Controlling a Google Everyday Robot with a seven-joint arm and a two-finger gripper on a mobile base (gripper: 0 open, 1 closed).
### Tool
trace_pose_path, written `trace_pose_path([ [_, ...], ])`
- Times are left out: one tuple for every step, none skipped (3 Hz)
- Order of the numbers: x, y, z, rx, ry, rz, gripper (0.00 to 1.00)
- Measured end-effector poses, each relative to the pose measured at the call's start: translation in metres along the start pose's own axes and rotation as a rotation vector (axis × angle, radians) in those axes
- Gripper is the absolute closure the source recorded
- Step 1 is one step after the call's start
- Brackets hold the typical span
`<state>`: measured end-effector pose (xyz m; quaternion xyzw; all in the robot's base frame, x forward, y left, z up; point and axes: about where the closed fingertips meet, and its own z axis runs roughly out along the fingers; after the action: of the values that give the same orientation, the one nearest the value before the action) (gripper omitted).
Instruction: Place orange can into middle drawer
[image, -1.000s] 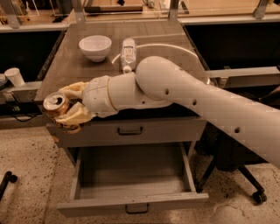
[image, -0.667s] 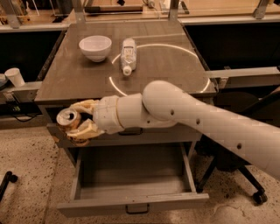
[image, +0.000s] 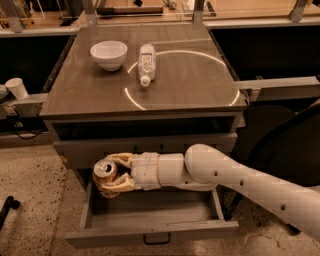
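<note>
The orange can (image: 104, 176) has a mottled orange-brown body and a silver top with a pull tab. My gripper (image: 113, 174) is shut on the orange can, its tan fingers (image: 120, 159) wrapped around the body. It holds the can upright over the left end of the middle drawer (image: 150, 231). That grey drawer is pulled open, with a small dark bar handle at the front. The white arm reaches in from the lower right and hides part of the drawer's back.
The shut grey drawer (image: 80, 150) sits just above. On the cabinet top (image: 200, 80) lie a white bowl (image: 108, 54) and a clear plastic bottle (image: 146, 63) on its side. A white paper cup (image: 17, 88) stands at left. A dark chair base is at right.
My gripper has come down with the orange can, from beside the cabinet top's front left corner to just above the open middle drawer's left end.
</note>
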<state>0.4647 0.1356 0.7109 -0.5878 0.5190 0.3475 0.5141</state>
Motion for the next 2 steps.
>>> trace_pose_path([
  [0.008, -0.001, 0.002, 0.002, 0.011, 0.004, 1.00],
  [0.035, -0.003, 0.008, 0.008, 0.045, 0.019, 1.00],
])
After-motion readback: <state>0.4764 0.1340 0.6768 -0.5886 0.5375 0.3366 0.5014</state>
